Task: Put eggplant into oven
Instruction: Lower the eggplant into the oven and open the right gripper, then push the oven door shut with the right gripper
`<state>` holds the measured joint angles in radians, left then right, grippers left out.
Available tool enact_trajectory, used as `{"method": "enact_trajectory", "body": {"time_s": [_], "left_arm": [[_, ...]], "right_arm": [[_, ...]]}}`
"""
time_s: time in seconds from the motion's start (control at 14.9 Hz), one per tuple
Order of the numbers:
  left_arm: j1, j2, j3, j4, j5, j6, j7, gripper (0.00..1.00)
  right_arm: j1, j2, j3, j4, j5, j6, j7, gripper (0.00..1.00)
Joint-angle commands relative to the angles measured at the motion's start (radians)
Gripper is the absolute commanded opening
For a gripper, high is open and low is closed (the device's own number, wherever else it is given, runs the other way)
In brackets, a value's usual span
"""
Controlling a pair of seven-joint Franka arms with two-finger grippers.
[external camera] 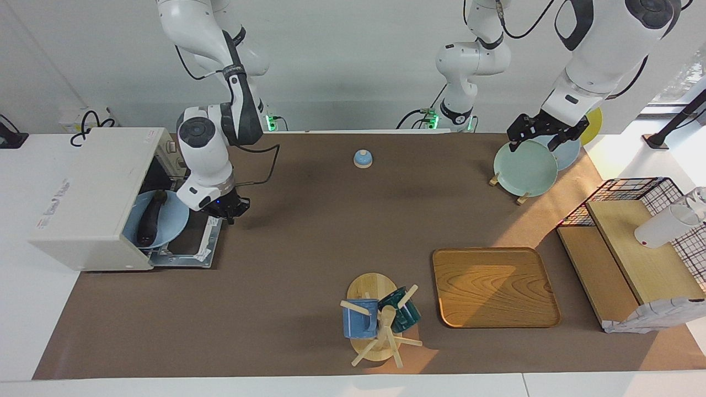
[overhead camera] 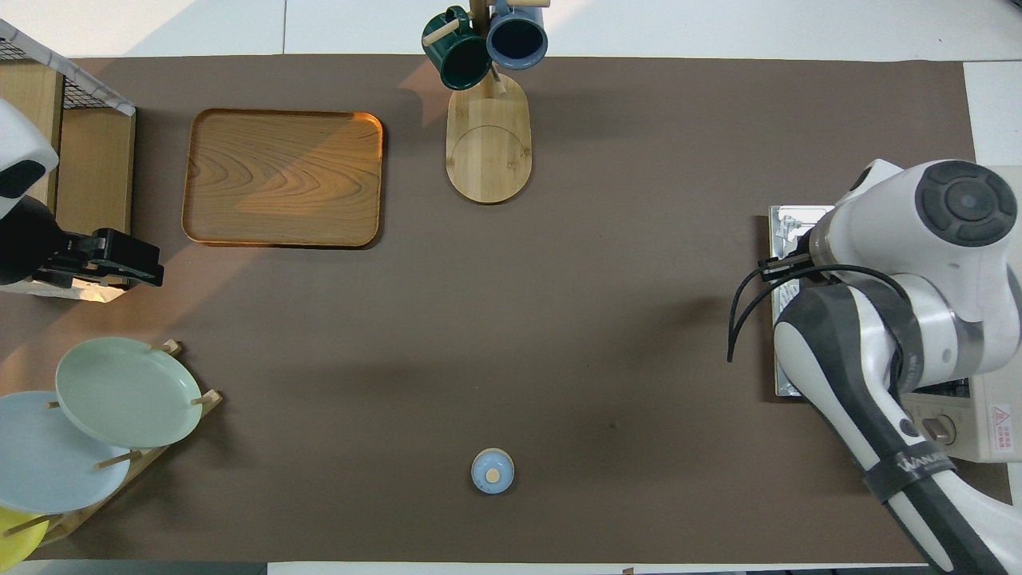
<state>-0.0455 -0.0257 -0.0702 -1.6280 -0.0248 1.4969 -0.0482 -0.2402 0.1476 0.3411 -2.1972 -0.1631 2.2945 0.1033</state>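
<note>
1. The boxy off-white toaster oven (external camera: 88, 198) stands at the right arm's end of the table, its drop-down door (external camera: 205, 234) lying open and flat; the right gripper (external camera: 230, 209) hangs just over the door's outer edge, holding nothing, its fingertips pressed together.
2. The rectangular wooden tray (external camera: 493, 286) lies well apart from both grippers, toward the left arm's end.
3. The pale green round plate (external camera: 525, 167) leans in a wooden rack directly below the left gripper (external camera: 543, 135), which waits above it with fingers spread wide and nothing between them.
4. The round light blue plate (external camera: 165, 220) sits in the oven's mouth, beside the right gripper on the oven side.
5. The slender, glossy dark purple eggplant (external camera: 149, 218) rests on that plate, inside the oven opening, apart from the right gripper.
6. The wooden mug stand (external camera: 380, 325) carries a blue mug (external camera: 358, 318) and a dark green mug (external camera: 404, 311).
7. The small blue domed bell (external camera: 362, 158) sits between the two grippers.
</note>
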Motion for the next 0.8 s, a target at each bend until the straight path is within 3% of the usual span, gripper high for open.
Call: {"method": "enact_trajectory", "body": {"time_s": [0.0,0.54,0.74], "left_arm": [[0.012,-0.010,-0.010,0.000,0.022,0.006,0.004,1.00],[0.012,-0.010,-0.008,0.000,0.022,0.006,0.004,1.00],[0.012,-0.010,-0.008,0.000,0.022,0.006,0.004,1.00]], "right_arm": [[-0.027,0.010,0.002,-0.015,-0.018,0.014,0.009,0.00],[-0.033,0.010,0.004,-0.012,-0.263,-0.025,-0.002,0.00],[-0.033,0.024,0.007,0.182,-0.279,-0.286,-0.120,0.00]]}}
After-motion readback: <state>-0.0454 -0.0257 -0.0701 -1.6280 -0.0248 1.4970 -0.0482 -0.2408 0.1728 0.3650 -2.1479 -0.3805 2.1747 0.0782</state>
